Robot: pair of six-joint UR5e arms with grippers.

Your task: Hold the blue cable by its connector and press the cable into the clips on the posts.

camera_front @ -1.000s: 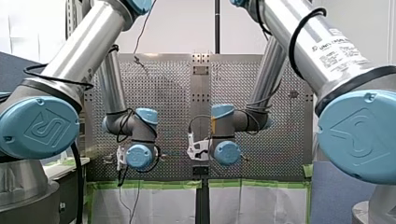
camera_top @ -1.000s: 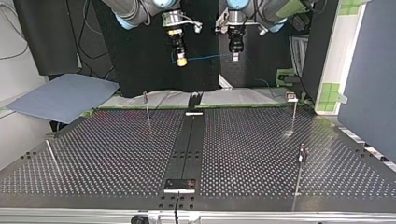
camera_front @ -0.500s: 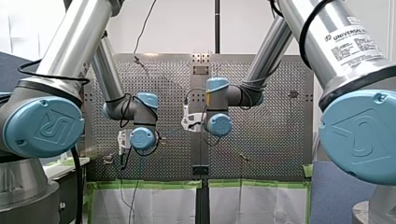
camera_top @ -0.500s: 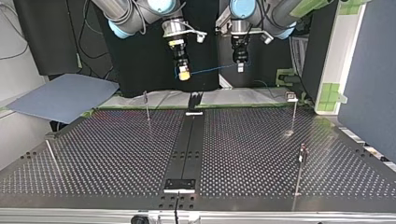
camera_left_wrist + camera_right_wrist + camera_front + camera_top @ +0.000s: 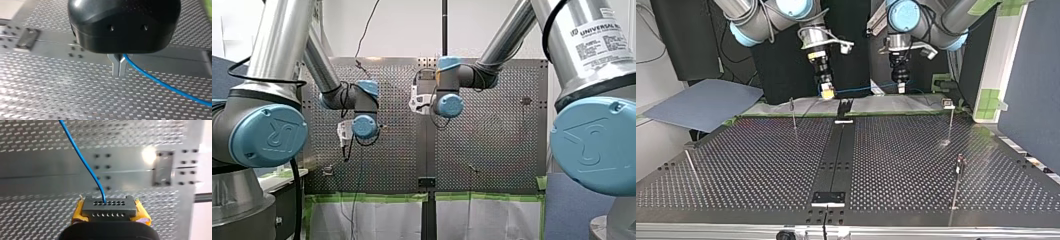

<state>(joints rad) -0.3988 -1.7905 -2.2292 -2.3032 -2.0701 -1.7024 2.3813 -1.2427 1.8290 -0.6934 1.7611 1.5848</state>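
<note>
Perforated table [image 5: 761, 160] below, posts [image 5: 793, 115] bare. Our right gripper [image 5: 110, 210] clamps the connector [image 5: 109, 205] between yellow pads [image 5: 78, 212]; our left gripper [image 5: 119, 67] pinches the blue cable [image 5: 160, 81] strung between them. We judge it light, limp; the rigid connector gives firm hold.

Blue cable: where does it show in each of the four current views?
Front view: cannot make it out.
Top view: blue cable strung between the two grippers.
Left wrist view: runs out from my left gripper, over the table.
Right wrist view: rises from the connector held by my right gripper.
Shared landmark: the table's unperforated centre strip.
</note>
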